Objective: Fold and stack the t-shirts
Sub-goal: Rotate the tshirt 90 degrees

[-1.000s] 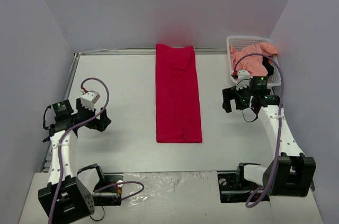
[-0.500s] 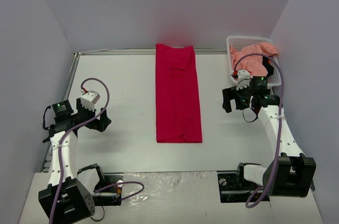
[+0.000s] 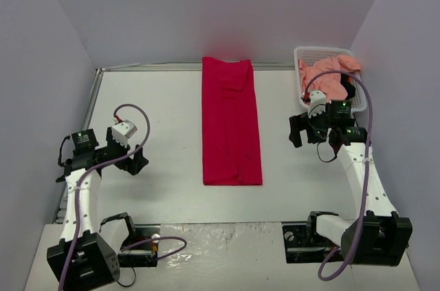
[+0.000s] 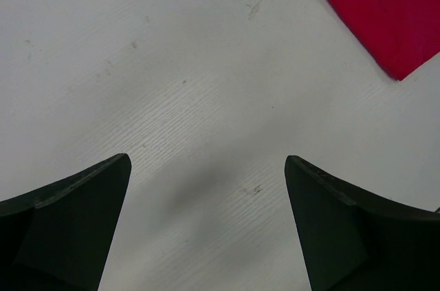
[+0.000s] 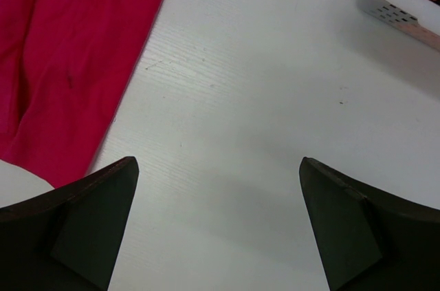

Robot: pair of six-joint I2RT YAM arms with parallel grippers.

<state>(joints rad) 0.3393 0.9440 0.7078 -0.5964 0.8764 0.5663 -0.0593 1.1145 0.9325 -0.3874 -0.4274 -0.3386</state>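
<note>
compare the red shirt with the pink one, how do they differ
The red shirt is folded into a long flat strip; the pink shirt is a crumpled heap. The red shirt lies on the table; the pink shirt sits in the white basket. Both are plain cloth.

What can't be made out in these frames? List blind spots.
1. Black garment: top view, mostly buried under the pink shirt in the basket; type unclear.
2. Pink shirt: crumpled, sleeves untraceable; right wrist view crops it at the corner.
3. Red shirt: folded, lower layers hidden; wrist views crop it at the frame edge.
</note>
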